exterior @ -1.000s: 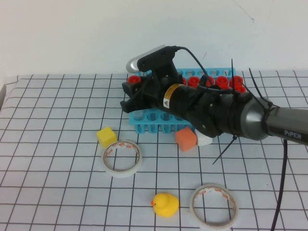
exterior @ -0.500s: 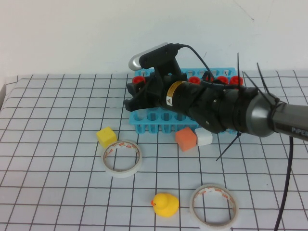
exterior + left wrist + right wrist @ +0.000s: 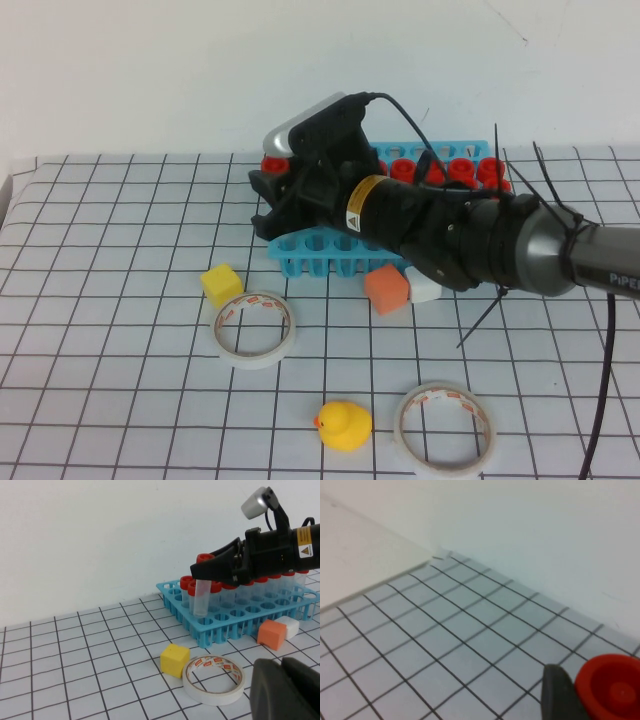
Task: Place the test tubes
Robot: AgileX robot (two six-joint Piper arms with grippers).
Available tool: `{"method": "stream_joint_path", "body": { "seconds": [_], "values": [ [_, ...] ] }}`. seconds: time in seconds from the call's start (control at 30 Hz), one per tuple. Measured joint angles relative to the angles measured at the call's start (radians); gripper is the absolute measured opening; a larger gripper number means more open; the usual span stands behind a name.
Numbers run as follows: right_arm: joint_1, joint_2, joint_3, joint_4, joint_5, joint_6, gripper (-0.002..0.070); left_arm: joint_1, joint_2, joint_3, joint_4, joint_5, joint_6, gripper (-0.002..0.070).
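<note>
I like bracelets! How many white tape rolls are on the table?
2. One white tape roll lies beside the yellow foam cube, in front of the blue test tube rack. The other roll lies nearer the camera, right of the yellow rubber duck. None seems hidden.

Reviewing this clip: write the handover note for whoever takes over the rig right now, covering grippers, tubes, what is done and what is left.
Right gripper: shut on a red-capped test tube, held slightly tilted over the left end of the blue rack. The tube does not look seated.
Left gripper: shut, parked away from the rack, out of the high view.
Done: two rows of capped tubes stand along the rack's middle.
Left: lower the held tube into a free hole and release it. The near rows look open.
</note>
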State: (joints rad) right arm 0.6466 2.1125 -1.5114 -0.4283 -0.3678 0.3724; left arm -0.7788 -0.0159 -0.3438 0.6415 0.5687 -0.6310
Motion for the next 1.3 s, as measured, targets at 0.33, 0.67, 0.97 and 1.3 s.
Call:
{"method": "stream_joint_path", "body": {
  "seconds": [0.33, 0.67, 0.97, 1.3],
  "values": [
    [0.000, -0.008, 0.059, -0.025, -0.043, 0.037, 0.0279, 0.000, 0.000, 0.000, 0.000, 0.000, 0.000, -0.0001],
    [0.000, -0.022, 0.062, -0.046, -0.089, 0.018, 0.0279, 0.000, 0.000, 0.000, 0.000, 0.000, 0.000, -0.0001],
    [0.000, -0.003, 0.062, -0.039, -0.072, 0.007, 0.0279, 0.000, 0.000, 0.000, 0.000, 0.000, 0.002, -0.0001],
    [-0.002, -0.003, 0.062, 0.042, -0.060, -0.098, 0.0279, 0.000, 0.000, 0.000, 0.000, 0.000, 0.002, -0.0001]
  ]
}}
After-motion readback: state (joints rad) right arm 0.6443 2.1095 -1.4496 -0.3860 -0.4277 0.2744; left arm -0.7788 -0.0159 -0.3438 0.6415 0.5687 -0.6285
